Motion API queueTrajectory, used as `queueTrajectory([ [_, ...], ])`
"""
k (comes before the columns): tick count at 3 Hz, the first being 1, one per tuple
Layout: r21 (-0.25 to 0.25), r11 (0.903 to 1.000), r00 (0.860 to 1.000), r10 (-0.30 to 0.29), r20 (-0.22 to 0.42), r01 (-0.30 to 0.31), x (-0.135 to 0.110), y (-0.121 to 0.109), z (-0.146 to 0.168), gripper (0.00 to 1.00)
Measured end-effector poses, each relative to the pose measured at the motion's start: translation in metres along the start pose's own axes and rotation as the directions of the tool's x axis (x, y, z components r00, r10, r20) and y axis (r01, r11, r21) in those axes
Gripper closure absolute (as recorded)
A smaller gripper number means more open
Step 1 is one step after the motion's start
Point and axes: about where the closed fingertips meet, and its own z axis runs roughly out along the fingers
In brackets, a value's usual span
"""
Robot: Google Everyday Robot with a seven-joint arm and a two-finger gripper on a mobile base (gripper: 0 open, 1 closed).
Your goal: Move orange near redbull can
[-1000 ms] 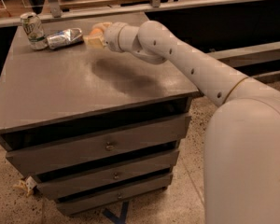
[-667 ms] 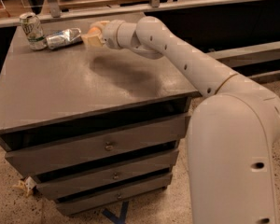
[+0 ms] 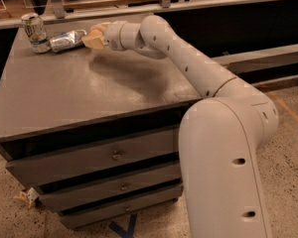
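The redbull can [image 3: 67, 40], crinkled silver, lies on its side at the back left of the grey cabinet top [image 3: 89, 93]. My gripper [image 3: 94, 36] reaches in from the right and sits just right of the can, low over the surface. A pale orange patch of the orange [image 3: 96, 31] shows between the beige fingers, which are closed around it. Most of the orange is hidden by the gripper.
A stouter green-and-white can [image 3: 35, 32] stands upright left of the silver can, near the back left corner. A rail and shelf [image 3: 164, 4] run behind the cabinet. My white arm [image 3: 198, 68] crosses the cabinet's right side. Drawers [image 3: 114, 155] face front.
The gripper has shifted slightly left toward the silver can. The cans have not moved.
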Motion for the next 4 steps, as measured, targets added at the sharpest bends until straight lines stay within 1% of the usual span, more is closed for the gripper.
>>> queueTrajectory([
  [2, -0.049, 0.9988, 1.000, 0.005, 0.006, -0.005, 0.005, 0.003, 0.024, 1.00],
  [3, -0.066, 0.9976, 1.000, 0.023, 0.008, -0.022, 0.011, 0.006, 0.030, 1.00],
  [4, -0.066, 0.9969, 0.999, 0.044, 0.008, -0.043, 0.015, 0.008, 0.032, 0.82],
])
